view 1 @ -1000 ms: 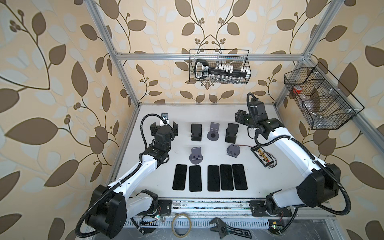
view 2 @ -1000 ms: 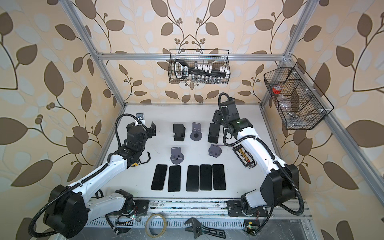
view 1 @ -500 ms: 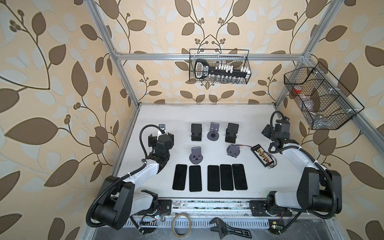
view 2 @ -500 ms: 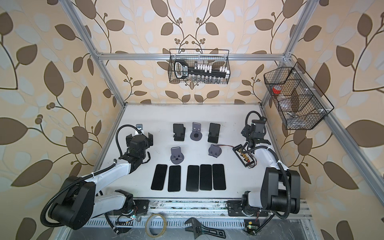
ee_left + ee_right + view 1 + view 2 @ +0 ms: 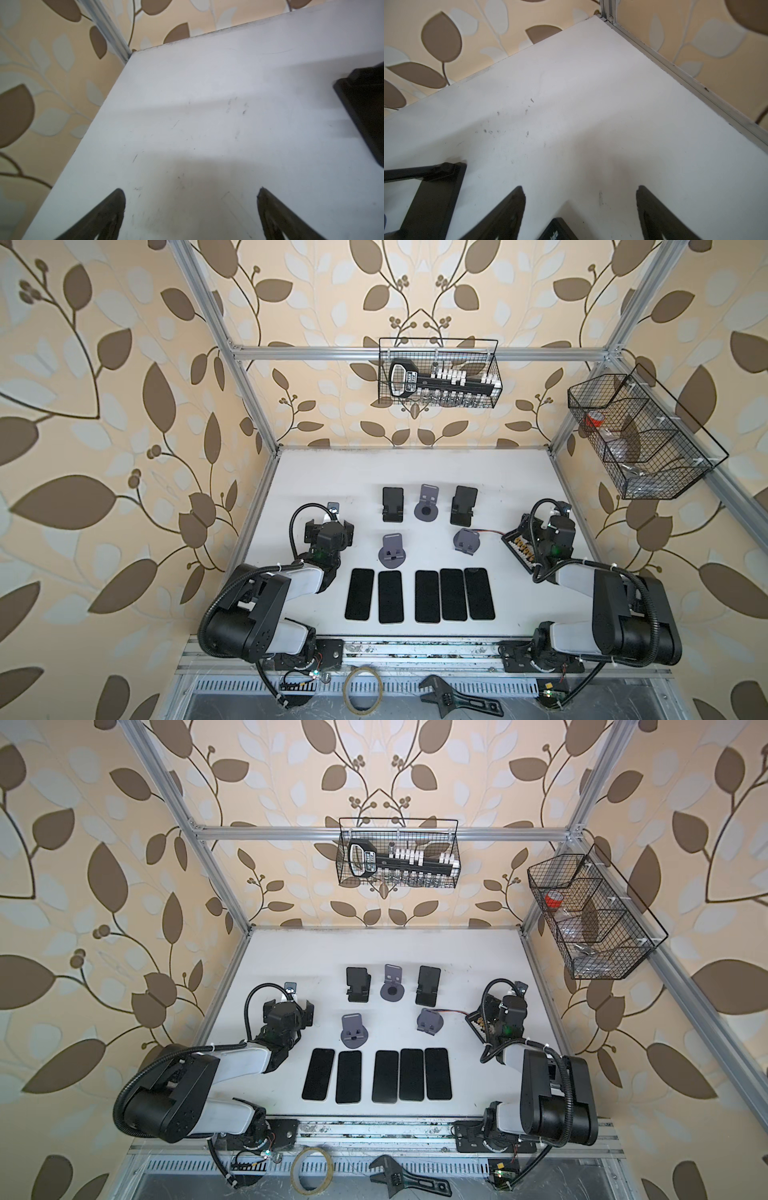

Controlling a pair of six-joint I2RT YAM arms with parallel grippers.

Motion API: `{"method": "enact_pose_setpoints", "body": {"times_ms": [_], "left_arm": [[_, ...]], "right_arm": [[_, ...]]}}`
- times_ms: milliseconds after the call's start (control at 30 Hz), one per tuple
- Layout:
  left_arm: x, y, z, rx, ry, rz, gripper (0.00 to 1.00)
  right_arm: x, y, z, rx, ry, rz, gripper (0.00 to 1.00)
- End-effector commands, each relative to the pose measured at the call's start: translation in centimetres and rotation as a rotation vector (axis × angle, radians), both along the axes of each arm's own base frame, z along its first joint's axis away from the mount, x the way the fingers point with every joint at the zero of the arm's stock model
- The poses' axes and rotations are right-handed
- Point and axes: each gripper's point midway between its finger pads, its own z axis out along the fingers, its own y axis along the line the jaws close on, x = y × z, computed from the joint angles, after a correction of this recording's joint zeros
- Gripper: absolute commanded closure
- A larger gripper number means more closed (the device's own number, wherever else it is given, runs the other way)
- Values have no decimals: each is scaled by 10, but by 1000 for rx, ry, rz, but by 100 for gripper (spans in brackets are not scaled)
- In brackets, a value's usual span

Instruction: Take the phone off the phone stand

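Note:
Several black phones (image 5: 427, 596) (image 5: 385, 1076) lie flat in a row at the front of the white table (image 5: 415, 472). Behind them stand two black phone stands (image 5: 393, 504) (image 5: 463, 505) and three grey ones (image 5: 391, 548); I cannot make out a phone on any stand. My left gripper (image 5: 328, 526) (image 5: 289, 1011) (image 5: 191, 194) hangs open over bare table at the left, with one black stand's base (image 5: 363, 114) off to its side. Over the table's right side, my right gripper (image 5: 544, 526) (image 5: 580, 191) is open and grips nothing.
A black board with gold parts and a wire (image 5: 519, 547) lies under the right gripper. Wire baskets hang on the back wall (image 5: 438, 379) and the right wall (image 5: 640, 439). A wrench (image 5: 457, 697) and a tape ring (image 5: 365, 693) lie on the front ledge.
The right arm has drawn back from the right black stand to the table's right side, and its jaws have opened. The left arm has lowered its gripper at the table's left side.

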Motion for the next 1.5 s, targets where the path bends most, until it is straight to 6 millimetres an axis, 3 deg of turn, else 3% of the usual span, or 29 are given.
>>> {"method": "enact_pose_setpoints", "body": {"times_ms": [0, 233, 333, 467, 567, 1467], "left_arm": [[15, -8, 22, -47, -89, -57, 1], [13, 7, 19, -138, -126, -50, 1], [16, 11, 3, -181, -83, -52, 1], [22, 17, -3, -205, -42, -30, 1], [24, 23, -4, -210, -33, 5, 1], [25, 28, -4, -213, -35, 29, 1]], "right_arm": [[3, 5, 43, -93, -227, 35, 15], [-3, 38, 50, -195, -285, 141, 13], [0, 54, 40, -232, -287, 206, 13], [9, 53, 33, -224, -238, 200, 10], [9, 52, 33, -225, -238, 192, 0], [13, 61, 32, -250, -222, 230, 0]]}}
